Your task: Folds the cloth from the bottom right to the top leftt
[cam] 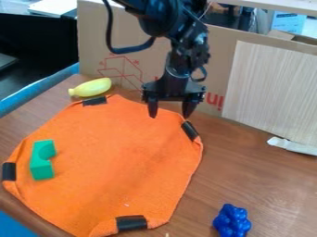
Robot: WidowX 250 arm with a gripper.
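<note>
The black gripper (169, 109) hangs over the back edge of the cloth, near its upper right part. Its two fingers point down and stand apart, with nothing between them. An orange cloth (117, 157) lies spread out flat on the table, with black patches at its corners. One black patch (132, 223) is at the bottom right, another black patch (95, 101) at the top left; the others are at the right and left edges.
A green arch block (42, 166) rests on the cloth's left part. Behind the cloth's top left corner lies a yellow banana (93, 87). A blue grape-like bunch (232, 221) sits on the brown table (260, 185) at front right. Cardboard (217, 60) walls the back.
</note>
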